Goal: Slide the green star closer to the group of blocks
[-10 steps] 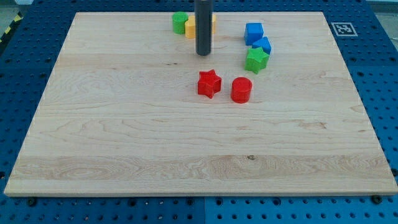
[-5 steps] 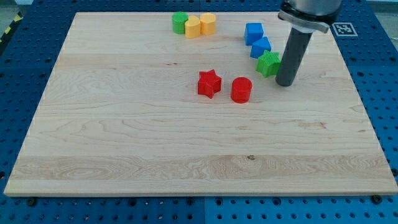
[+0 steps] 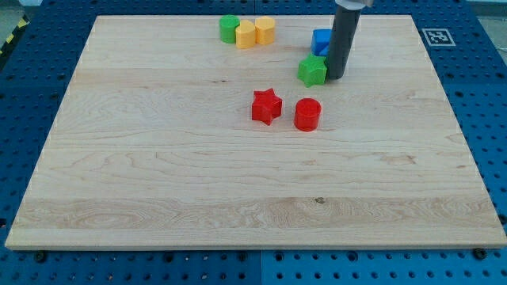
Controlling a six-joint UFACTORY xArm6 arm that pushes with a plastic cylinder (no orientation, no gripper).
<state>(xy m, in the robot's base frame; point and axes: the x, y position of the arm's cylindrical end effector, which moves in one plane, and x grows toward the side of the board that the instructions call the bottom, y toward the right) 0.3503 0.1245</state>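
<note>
Currently, at the desk's [image 3: 119, 158] top edge sit three blocks: one green cylinder [image 3: 229, 28] and two yellow blocks [image 3: 246, 34] [image 3: 264, 29]. Lower, a red star [image 3: 267, 106] and a red cylinder [image 3: 307, 114] stand near each other. The green star [image 3: 313, 70] lies above them, with my tip [image 3: 336, 76] touching its right side. One blue cube [image 3: 321, 41] shows behind the rod; a blue triangle is partly hidden. No jaws exist; the rod holds nothing. Risk: an off-centre push may rotate the star aside, or drive it into the red cylinder.
</note>
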